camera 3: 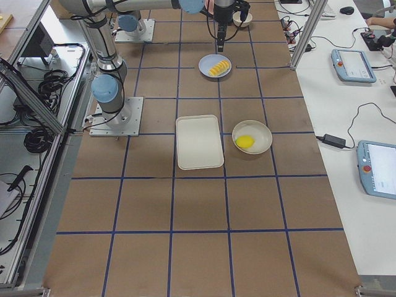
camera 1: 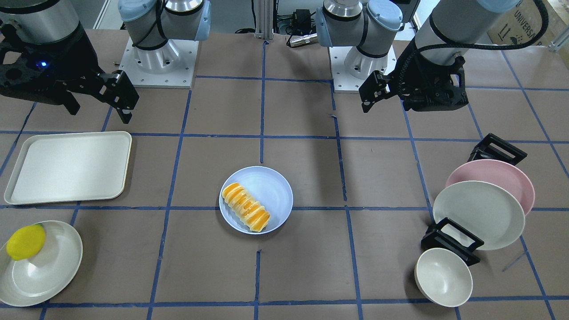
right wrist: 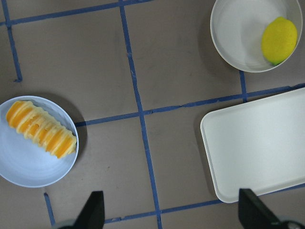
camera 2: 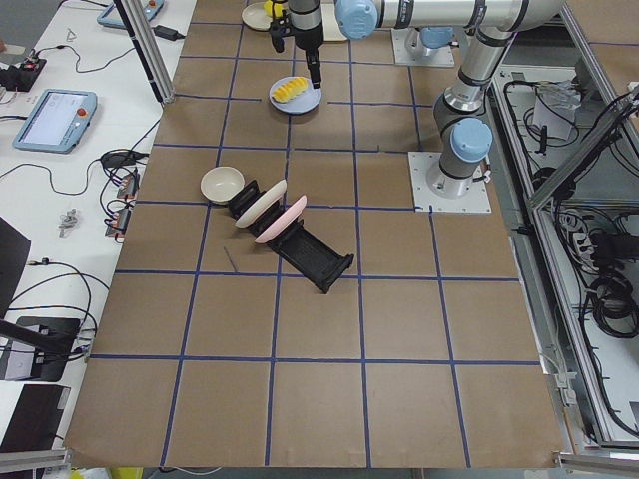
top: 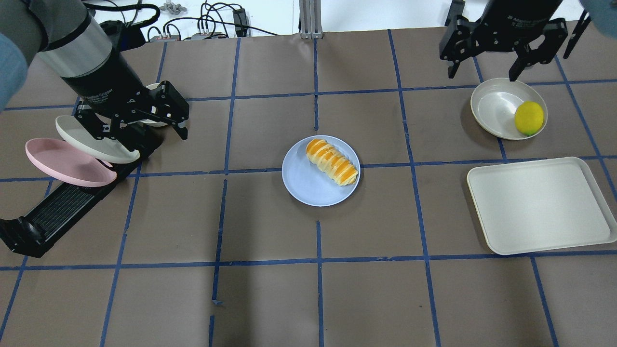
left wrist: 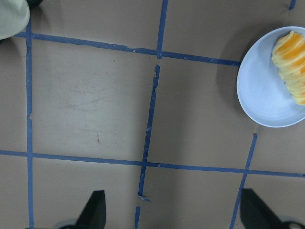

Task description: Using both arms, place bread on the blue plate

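The bread (top: pixel 332 161), an orange and cream striped loaf, lies on the blue plate (top: pixel 308 185) at the table's middle, towards the plate's far right side. It also shows in the front view (camera 1: pixel 245 207) on the plate (camera 1: pixel 273 191). My left gripper (top: pixel 140 130) is open and empty, raised over bare table, well left of the plate. My right gripper (top: pixel 483 72) is open and empty, raised over bare table, right of the plate. The left wrist view shows the plate (left wrist: pixel 267 95) and part of the bread (left wrist: pixel 291 67). The right wrist view shows the bread whole (right wrist: pixel 42 129) and most of the plate.
A cream tray (top: pixel 540 205) lies at the right. A cream plate (top: pixel 496 106) holds a yellow lemon (top: pixel 529 118). At the left a black rack (top: pixel 62 207) holds a pink plate (top: pixel 67 161) and a cream plate (top: pixel 91 140); a cream bowl (camera 1: pixel 443 276) sits beside it.
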You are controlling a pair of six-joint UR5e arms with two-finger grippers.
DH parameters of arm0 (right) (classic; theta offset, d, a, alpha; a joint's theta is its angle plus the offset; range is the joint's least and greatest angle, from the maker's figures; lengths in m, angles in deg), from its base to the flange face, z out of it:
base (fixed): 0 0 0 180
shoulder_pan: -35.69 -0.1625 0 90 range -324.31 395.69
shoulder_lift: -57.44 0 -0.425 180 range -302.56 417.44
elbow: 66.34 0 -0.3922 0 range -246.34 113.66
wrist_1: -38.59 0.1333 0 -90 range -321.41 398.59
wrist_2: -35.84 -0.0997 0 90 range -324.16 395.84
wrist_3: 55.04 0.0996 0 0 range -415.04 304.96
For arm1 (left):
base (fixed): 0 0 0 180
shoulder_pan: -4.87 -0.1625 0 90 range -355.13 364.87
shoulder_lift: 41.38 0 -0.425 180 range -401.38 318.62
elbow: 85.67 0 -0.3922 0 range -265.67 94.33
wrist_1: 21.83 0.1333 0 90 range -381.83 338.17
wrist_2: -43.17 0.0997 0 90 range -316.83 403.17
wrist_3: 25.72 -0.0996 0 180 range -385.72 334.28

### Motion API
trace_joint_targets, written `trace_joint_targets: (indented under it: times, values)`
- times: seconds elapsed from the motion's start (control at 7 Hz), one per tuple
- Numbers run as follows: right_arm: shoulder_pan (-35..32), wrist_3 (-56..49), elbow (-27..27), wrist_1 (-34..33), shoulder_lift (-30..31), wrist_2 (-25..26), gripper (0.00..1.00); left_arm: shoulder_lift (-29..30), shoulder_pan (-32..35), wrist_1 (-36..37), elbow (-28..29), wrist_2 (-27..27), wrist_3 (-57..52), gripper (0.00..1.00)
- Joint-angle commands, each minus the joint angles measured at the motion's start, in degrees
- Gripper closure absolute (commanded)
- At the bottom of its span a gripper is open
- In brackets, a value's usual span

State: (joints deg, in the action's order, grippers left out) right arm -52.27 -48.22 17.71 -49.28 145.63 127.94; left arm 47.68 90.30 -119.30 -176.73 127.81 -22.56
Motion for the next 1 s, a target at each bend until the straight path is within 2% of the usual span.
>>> trace_joint_targets:
  times: [0.0,0.86]
  values:
    - [-0.3,-0.2,2.8,2.0,3.3,0.0,0.01,0.1,0.0,0.0,0.0,0.0,0.0,0.00]
    - [-0.4,0.0,3.1,-0.2,2.8,0.6,0.00,0.1,0.0,0.0,0.0,0.0,0.0,0.00]
